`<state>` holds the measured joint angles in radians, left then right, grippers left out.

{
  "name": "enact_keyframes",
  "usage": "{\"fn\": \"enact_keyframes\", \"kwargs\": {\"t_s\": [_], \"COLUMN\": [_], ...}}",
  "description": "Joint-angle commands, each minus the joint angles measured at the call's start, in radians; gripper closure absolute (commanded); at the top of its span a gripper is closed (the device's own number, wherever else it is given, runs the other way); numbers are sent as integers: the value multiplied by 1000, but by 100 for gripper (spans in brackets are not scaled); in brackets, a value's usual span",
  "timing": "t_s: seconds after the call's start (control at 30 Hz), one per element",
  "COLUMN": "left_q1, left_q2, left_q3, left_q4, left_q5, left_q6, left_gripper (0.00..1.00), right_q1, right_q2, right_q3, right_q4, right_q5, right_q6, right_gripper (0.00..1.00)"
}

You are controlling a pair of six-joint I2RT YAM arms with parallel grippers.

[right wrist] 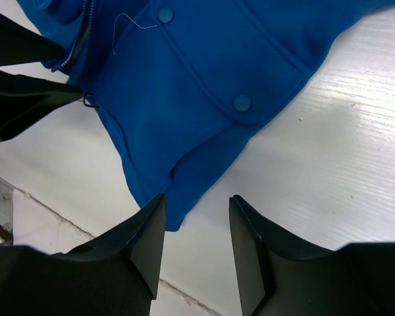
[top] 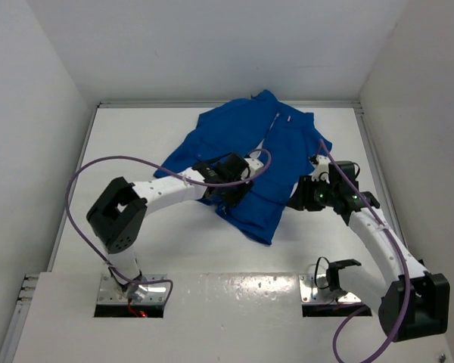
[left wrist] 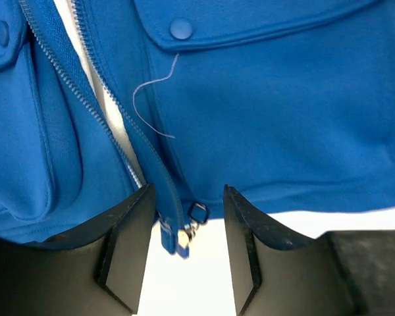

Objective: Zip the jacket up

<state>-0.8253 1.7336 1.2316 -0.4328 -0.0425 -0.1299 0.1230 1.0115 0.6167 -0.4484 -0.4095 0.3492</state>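
The bright blue jacket [top: 250,151] lies flat on the white table, collar far, hem near, its zipper open. My left gripper [top: 231,198] hangs open over the hem at the zipper's foot. In the left wrist view the small metal slider [left wrist: 187,232] and blue zipper end sit between the open fingers [left wrist: 128,243], and the two rows of white teeth [left wrist: 66,79] run apart upward. My right gripper [top: 299,198] is open and empty by the jacket's right hem. In the right wrist view its fingers [right wrist: 145,247] straddle the hem corner [right wrist: 178,210], below a flap pocket [right wrist: 237,99].
White walls [top: 45,113] close in the table on the left, back and right. A purple cable [top: 91,170] loops off the left arm. The table's near edge and the arm mounts [top: 132,291] lie at the bottom. A loose white thread [left wrist: 148,99] lies on the fabric.
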Motion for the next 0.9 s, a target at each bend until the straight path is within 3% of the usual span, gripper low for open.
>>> {"fn": "enact_keyframes", "kwargs": {"t_s": [0.0, 0.4, 0.73, 0.87], "left_q1": [-11, 0, 49, 58], "left_q2": [43, 144, 141, 101], "left_q3": [51, 124, 124, 124], "left_q4": [-11, -64, -73, -63], "left_q5": [-98, -177, -97, -27], "left_q6": [-25, -34, -25, -16], "left_gripper": [49, 50, 68, 80], "right_q1": [1, 7, 4, 6], "right_q2": [4, 12, 9, -1], "right_q3": [41, 46, 32, 22], "right_q4": [30, 33, 33, 30], "right_q5": [9, -2, -8, -9], "right_q6": [19, 17, 10, 13], "right_gripper": [56, 56, 56, 56]}}
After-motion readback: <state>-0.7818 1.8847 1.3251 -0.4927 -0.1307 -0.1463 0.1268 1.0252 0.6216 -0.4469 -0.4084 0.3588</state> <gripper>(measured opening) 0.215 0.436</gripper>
